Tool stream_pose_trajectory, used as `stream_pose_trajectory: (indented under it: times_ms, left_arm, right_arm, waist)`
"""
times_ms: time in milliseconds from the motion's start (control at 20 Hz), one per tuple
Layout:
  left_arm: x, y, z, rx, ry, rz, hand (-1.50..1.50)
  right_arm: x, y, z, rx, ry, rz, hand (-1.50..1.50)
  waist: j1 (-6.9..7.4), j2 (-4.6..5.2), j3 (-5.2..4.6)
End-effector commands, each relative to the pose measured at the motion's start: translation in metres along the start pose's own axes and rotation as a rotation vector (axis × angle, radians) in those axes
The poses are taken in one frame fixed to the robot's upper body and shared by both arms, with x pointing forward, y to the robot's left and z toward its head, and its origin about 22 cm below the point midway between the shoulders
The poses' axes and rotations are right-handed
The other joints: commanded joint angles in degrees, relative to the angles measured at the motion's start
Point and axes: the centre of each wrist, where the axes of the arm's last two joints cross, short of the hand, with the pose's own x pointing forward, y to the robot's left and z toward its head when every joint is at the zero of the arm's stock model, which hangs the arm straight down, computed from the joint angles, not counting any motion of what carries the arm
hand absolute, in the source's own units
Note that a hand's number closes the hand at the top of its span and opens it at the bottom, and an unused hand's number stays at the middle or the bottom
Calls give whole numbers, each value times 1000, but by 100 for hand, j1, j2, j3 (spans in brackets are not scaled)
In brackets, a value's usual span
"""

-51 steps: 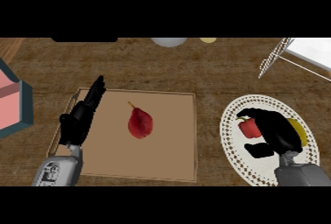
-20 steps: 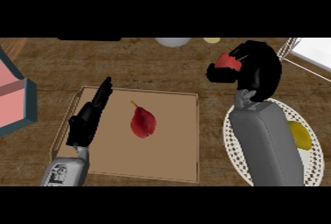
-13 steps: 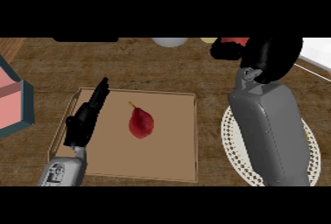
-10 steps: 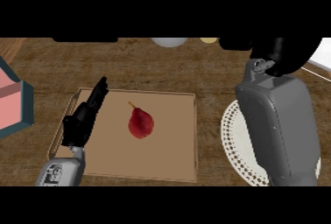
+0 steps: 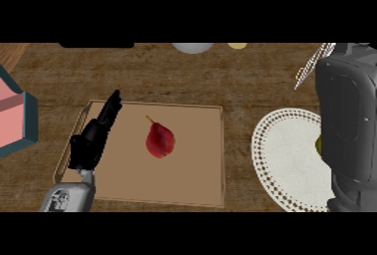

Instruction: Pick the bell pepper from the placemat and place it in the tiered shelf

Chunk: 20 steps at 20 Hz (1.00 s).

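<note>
Head view: my right forearm (image 5: 346, 124) reaches up the right edge toward the wire tiered shelf (image 5: 313, 67); my right hand is out of frame, so I cannot tell its state. The bell pepper is not visible, nor on the white placemat (image 5: 290, 159). My left hand (image 5: 95, 137) rests open, fingers straight, over the left side of the tray (image 5: 191, 184) on the bench. Advice: lower within the shelf before release.

Left hand (image 5: 94, 139) rests with straight fingers; right forearm (image 5: 346, 124) stretches far forward.
</note>
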Motion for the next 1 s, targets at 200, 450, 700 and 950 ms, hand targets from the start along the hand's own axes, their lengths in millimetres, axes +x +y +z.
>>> stream_pose_trajectory:
  times_ms: [200, 450, 700, 950]
  left_arm:
    - [7, -4, 2, -2, -5, 7, 0]
    - [4, 6, -13, -6, -4, 18, 0]
    - [6, -7, -5, -1, -5, -2, 0]
    - [13, 1, -16, -22, -15, -4, 0]
  right_arm:
    - [-16, -16, -59, -85, 124, 65, 150]
    - [-5, -5, -64, -149, 111, 78, 150]
    - [-11, -38, -96, -172, 80, 108, 150]
    - [-27, -9, -131, -203, 52, 222, 150]
  waist:
    - [19, 6, 4]
    - [22, 21, 2]
    - [-5, 4, 2]
    - [73, 42, 2]
